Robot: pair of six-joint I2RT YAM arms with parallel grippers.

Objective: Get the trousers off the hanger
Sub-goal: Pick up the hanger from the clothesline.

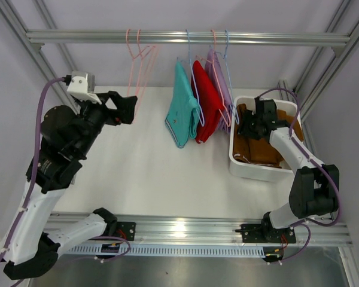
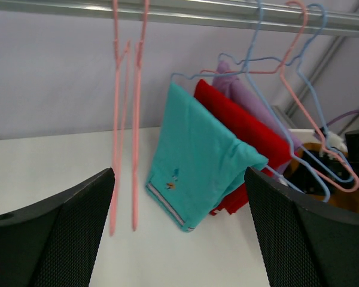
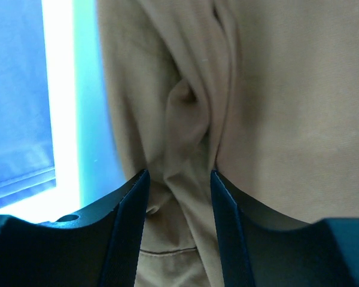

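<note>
The teal trousers (image 1: 182,113) (image 2: 197,161), red trousers (image 1: 208,110) (image 2: 245,128) and lavender trousers (image 1: 218,78) (image 2: 257,101) hang on wire hangers from the rail (image 1: 185,37). The brown trousers (image 1: 264,152) (image 3: 275,89) lie in the white bin (image 1: 251,170). The yellow trousers are hidden. My left gripper (image 1: 130,109) (image 2: 179,173) is open and empty, raised left of the teal trousers beside two bare pink hangers (image 1: 137,66) (image 2: 125,119). My right gripper (image 1: 251,125) (image 3: 179,173) is down in the bin, its jaws part open over the brown cloth.
The bin stands at the right of the white table (image 1: 143,167). Frame posts rise at both sides, and the rail crosses the back. Blue and pink hanger hooks crowd the rail above the garments.
</note>
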